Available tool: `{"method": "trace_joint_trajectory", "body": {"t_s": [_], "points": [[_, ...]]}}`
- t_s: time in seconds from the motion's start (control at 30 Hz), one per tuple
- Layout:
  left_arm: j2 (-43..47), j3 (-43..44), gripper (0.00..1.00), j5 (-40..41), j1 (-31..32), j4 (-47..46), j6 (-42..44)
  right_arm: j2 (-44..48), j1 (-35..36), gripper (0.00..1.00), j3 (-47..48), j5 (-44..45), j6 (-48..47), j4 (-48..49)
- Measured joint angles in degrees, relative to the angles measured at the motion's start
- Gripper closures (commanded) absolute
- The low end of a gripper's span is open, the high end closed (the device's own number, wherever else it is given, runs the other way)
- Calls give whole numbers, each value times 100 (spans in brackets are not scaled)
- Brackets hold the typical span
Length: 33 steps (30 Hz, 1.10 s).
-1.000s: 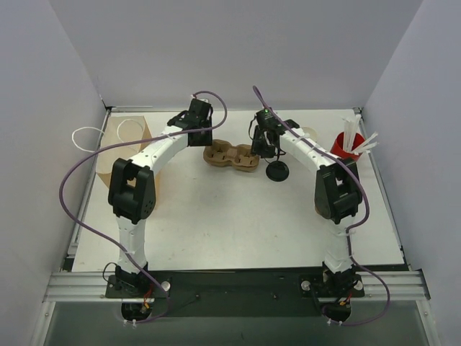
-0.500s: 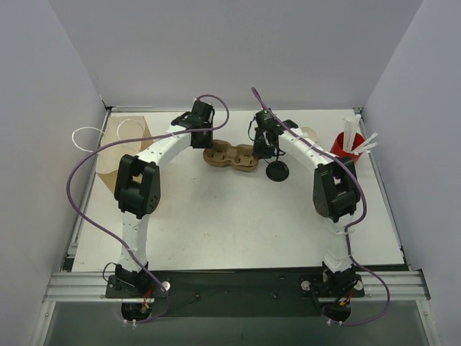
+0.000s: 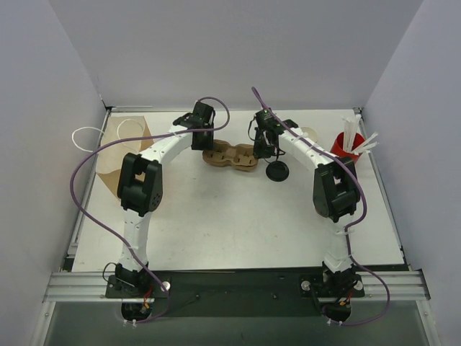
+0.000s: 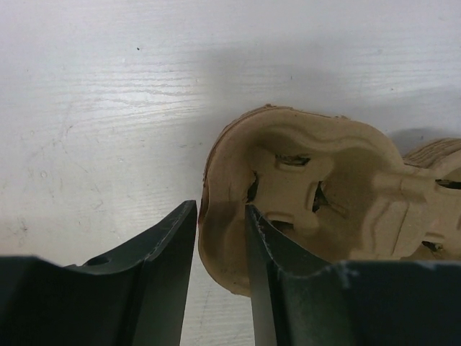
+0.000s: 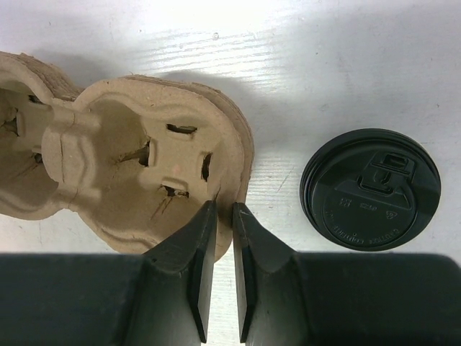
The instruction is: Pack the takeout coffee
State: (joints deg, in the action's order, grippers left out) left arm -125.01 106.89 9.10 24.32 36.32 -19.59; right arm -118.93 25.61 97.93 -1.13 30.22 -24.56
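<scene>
We are gripping the moulded-pulp cup carrier (image 4: 317, 166) at one end. Our left gripper (image 4: 220, 209) is part open around one end rim and our right gripper (image 5: 223, 206) is clamped on the other. A black lid (image 5: 371, 189) is lying just right of the right gripper, and the takeout coffee (image 3: 310, 133) is standing beyond it, partly hidden.

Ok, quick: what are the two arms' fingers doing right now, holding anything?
Left gripper: part open around the end wall of the brown moulded-pulp cup carrier.
Right gripper: closed on the rim at the same carrier's other end.
</scene>
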Motion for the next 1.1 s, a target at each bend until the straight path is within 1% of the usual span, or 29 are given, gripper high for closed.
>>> {"method": "trace_joint_trajectory", "body": {"t_s": [0.13,0.37,0.6,0.67,0.77,0.83,0.97,1.1], "points": [[-109,0,62,9,-20,20,42,0,0,92,0,0,-13,-9],[-149,35,62,7,-26,35,63,0,0,96,2,2,-26,-9],[-149,179,60,42,-26,87,146,-42,31,97,83,11,-35,-42],[-149,221,55,76,-31,87,186,-87,39,97,129,15,-46,-44],[-149,232,54,81,-39,81,227,-114,55,97,133,15,-46,-48],[-149,232,55,79,-39,83,232,-125,66,97,149,20,-48,-52],[-146,232,62,76,-39,83,243,-173,74,98,173,22,-50,-50],[-149,232,62,79,-39,81,275,-177,74,98,173,24,-50,-50]]}}
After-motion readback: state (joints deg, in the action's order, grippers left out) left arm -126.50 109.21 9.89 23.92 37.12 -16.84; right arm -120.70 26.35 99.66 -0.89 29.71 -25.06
